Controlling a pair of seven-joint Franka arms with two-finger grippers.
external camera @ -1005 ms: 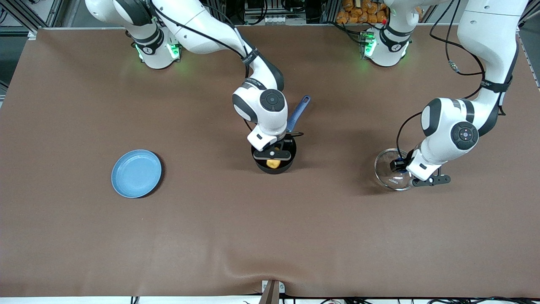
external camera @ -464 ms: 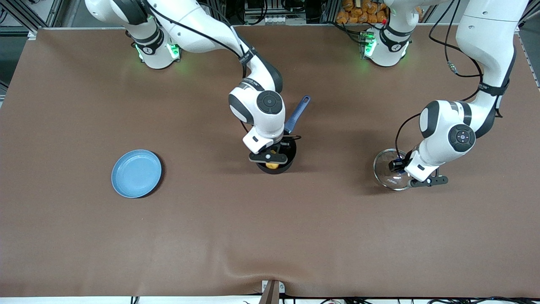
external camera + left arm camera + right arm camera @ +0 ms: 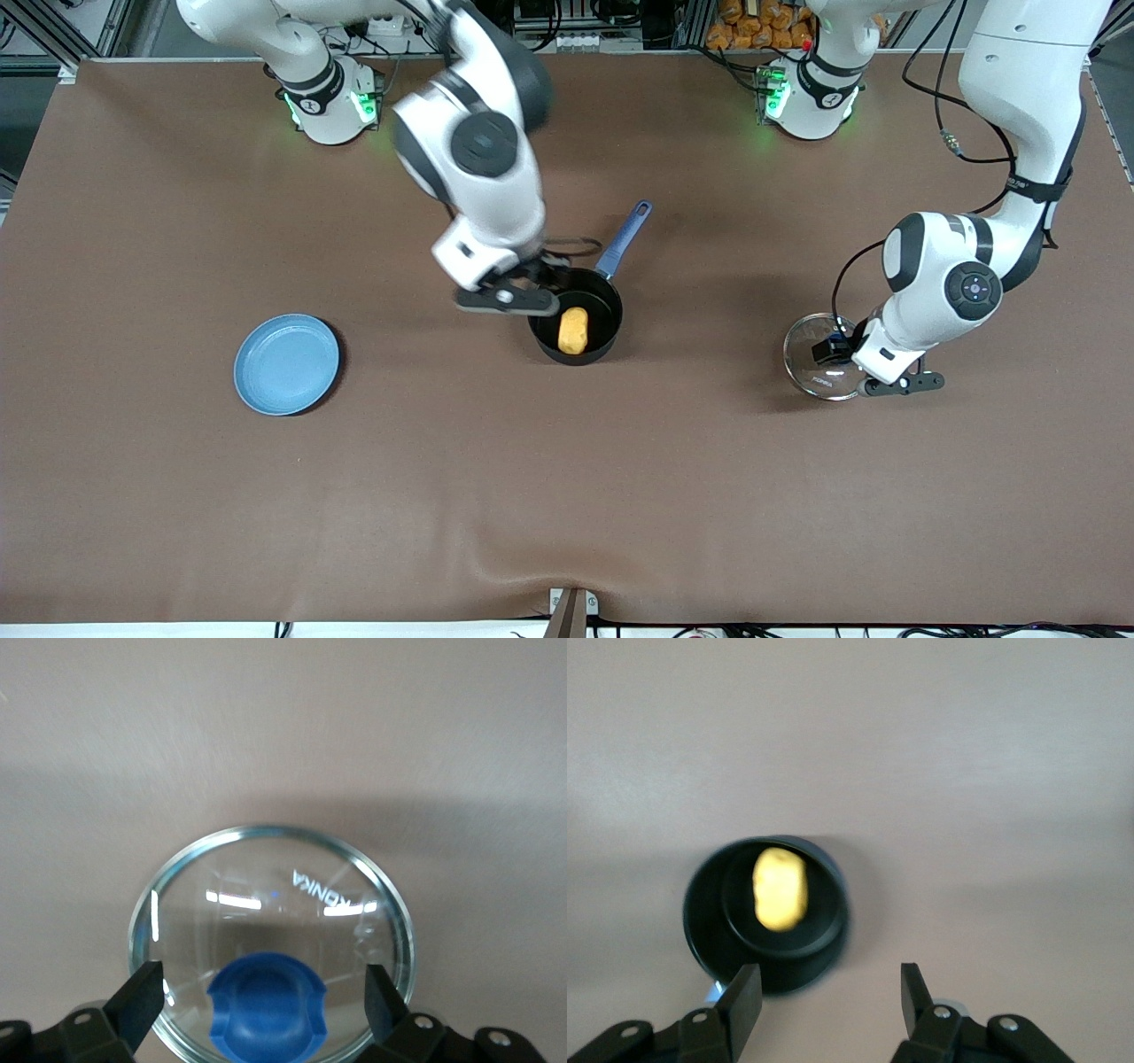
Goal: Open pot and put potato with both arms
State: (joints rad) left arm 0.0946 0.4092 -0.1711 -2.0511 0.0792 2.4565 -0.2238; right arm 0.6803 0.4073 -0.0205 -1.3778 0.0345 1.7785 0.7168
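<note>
The black pot stands uncovered mid-table, its blue handle pointing toward the robots' bases. The yellow-orange potato lies inside it, and it also shows in the right wrist view inside the pot. My right gripper hangs open and empty in the air, over the pot's rim on the right arm's side. The glass lid rests on the table toward the left arm's end. My left gripper is open, with its fingers on either side of the lid's blue knob and apart from it.
A flat light-blue plate lies on the brown table toward the right arm's end. A small metal bracket sits at the table edge nearest the front camera.
My right gripper has let the potato go in the pot, then risen and pulled back toward the right arm's end. My left gripper has stayed around the lid's knob.
</note>
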